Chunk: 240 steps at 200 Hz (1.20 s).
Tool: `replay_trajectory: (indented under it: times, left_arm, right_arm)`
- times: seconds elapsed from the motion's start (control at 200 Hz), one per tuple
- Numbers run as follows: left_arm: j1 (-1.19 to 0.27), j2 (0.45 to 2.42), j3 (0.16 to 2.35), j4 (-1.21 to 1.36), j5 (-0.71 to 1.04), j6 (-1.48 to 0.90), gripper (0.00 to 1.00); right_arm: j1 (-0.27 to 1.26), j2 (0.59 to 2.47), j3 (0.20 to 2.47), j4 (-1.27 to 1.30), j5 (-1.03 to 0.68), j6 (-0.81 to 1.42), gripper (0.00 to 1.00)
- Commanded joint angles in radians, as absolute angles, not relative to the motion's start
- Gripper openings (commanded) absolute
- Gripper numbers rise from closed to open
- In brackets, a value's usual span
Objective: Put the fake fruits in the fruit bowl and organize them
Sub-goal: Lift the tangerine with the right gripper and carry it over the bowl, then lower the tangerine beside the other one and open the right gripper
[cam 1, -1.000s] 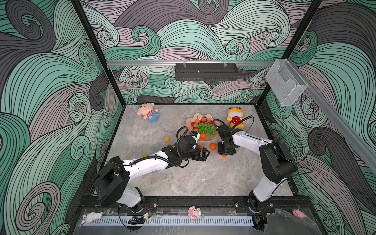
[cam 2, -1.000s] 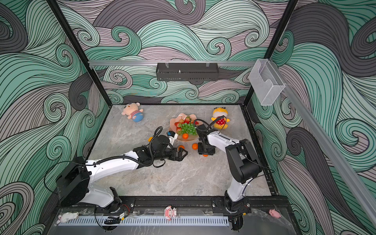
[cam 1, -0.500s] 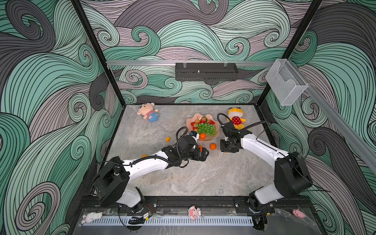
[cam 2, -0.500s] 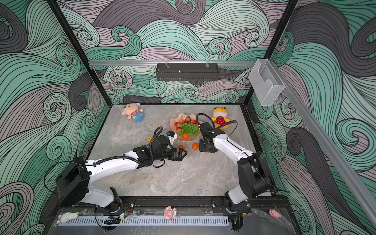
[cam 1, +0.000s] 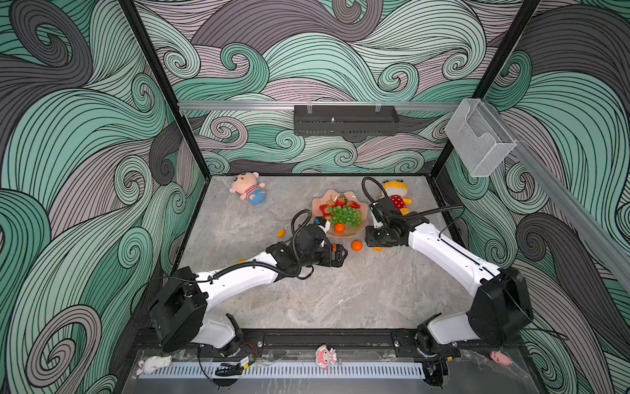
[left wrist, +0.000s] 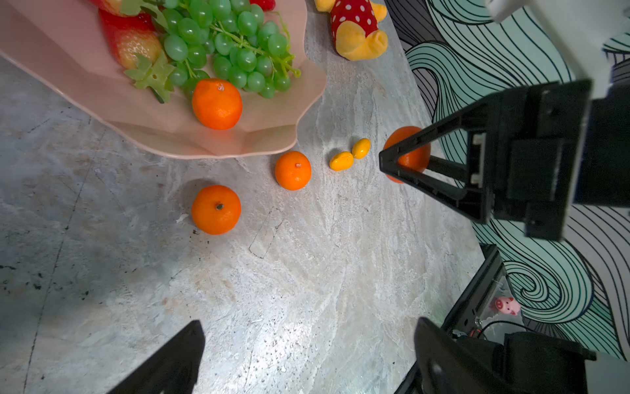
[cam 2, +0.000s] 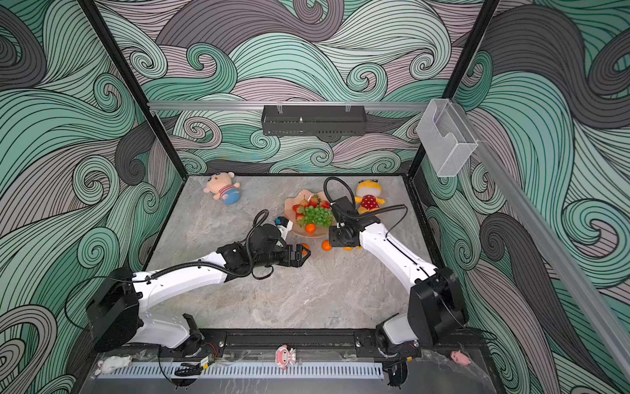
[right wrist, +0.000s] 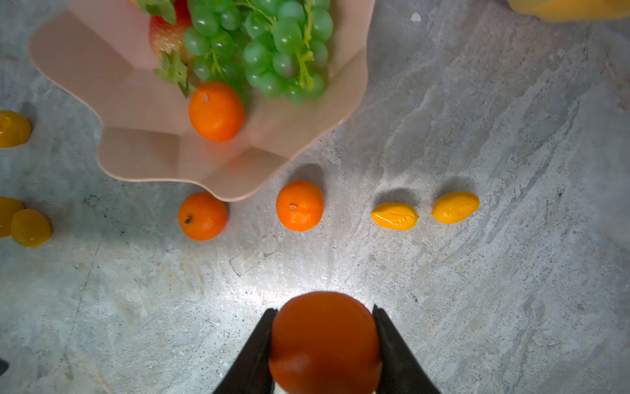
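Right gripper (right wrist: 324, 309) pinching tangerine (right wrist: 324, 344) across widest middle; light, hard, glossy, likely slipping if gripped off-centre. Left gripper (left wrist: 308, 327) hanging wide open, empty.

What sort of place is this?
Probably a robot test booth: two white-and-black robot arms over a grey marble-look tabletop, wave-patterned walls, plastic fruits by a pink scalloped bowl.
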State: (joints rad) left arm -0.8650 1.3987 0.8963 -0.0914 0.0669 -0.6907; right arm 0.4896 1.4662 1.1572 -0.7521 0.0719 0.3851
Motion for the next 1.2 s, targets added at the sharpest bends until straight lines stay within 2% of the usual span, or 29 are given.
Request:
replay_trajectory:
  times: [0.0,0.53,0.875,1.196]
  left_arm:
    - [-0.824,1.366,0.881,-0.080,0.097,-0.719,0.99]
    - [-0.599,1.394,0.867,-0.022,0.238,-0.740,0.99]
    - [-0.578,1.416,0.895,-0.018,0.260,-0.738,0.99]
    - [-0.578,1.445,0.891,-0.021,0.261,-0.738,0.99]
  right_arm:
    - [0.511,1.512,1.211,-0.777,0.080,0.368,0.37]
    - [0.541,1.830,1.487,-0.797,0.107,0.352,0.36]
    - [0.532,1.991,1.610,-0.811,0.128,0.334,0.36]
    - [0.525,2.045,1.647,-0.821,0.114,0.331,0.42]
